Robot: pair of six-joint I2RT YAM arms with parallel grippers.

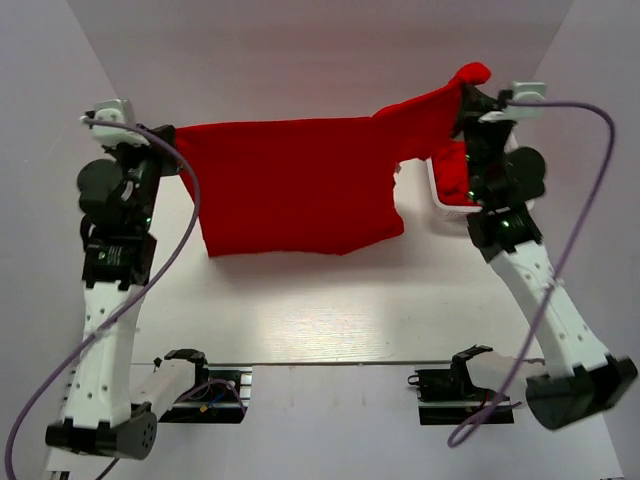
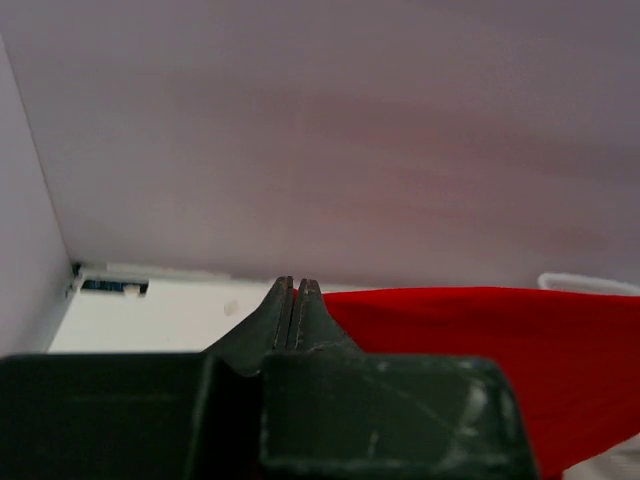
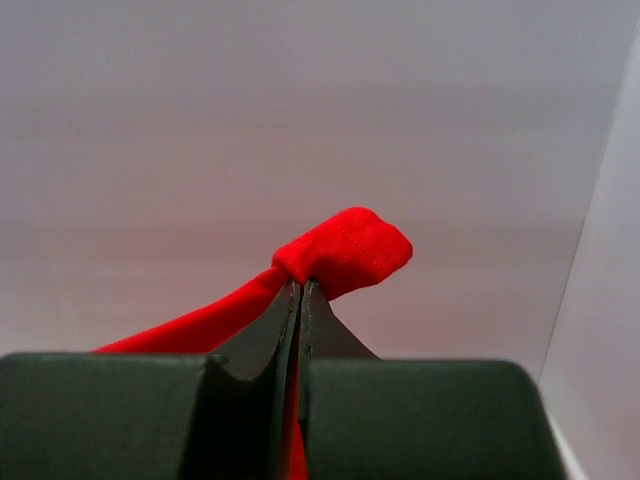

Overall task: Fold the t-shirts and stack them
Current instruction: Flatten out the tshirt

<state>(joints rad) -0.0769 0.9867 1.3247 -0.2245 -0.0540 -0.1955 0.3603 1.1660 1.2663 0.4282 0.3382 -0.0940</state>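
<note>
A bright red t-shirt (image 1: 290, 185) hangs spread in the air above the white table, stretched between my two grippers. My left gripper (image 1: 168, 133) is shut on its left top corner. In the left wrist view the jaws (image 2: 296, 285) are pressed together and the red cloth (image 2: 480, 350) runs off to the right. My right gripper (image 1: 468, 92) is shut on the shirt's right end, higher up. In the right wrist view (image 3: 301, 285) a bunched red tip (image 3: 345, 250) pokes out above the shut jaws. More red cloth (image 1: 455, 178) lies in the basket behind the right arm.
A white lattice basket (image 1: 436, 196) stands at the right, partly hidden by the right arm. Two black mounts (image 1: 205, 385) (image 1: 465, 385) sit at the near edge. Pale walls close in the back and both sides. Purple cables loop off both arms.
</note>
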